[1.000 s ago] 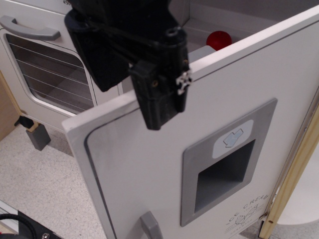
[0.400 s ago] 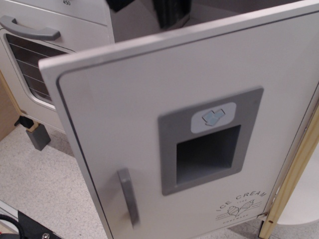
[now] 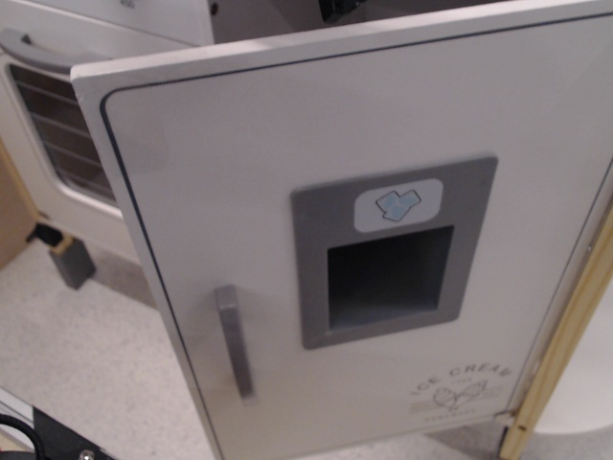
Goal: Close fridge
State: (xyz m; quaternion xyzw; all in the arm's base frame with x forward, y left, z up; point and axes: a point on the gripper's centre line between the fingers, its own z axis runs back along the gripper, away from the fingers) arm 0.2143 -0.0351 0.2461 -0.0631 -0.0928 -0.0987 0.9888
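- The white fridge fills most of the view; its tall door stands partly ajar, swung out from a hinge at the right edge.
- A white oven door with a wire-lined window sits behind it on the left.
- A grey recessed dispenser panel lies at the door's centre.
- A grey vertical handle stands near the door's left edge.
- "ICE CREAM" print sits low on the right.
- A dark gripper barely shows above the door's top edge; its opening cannot be told.
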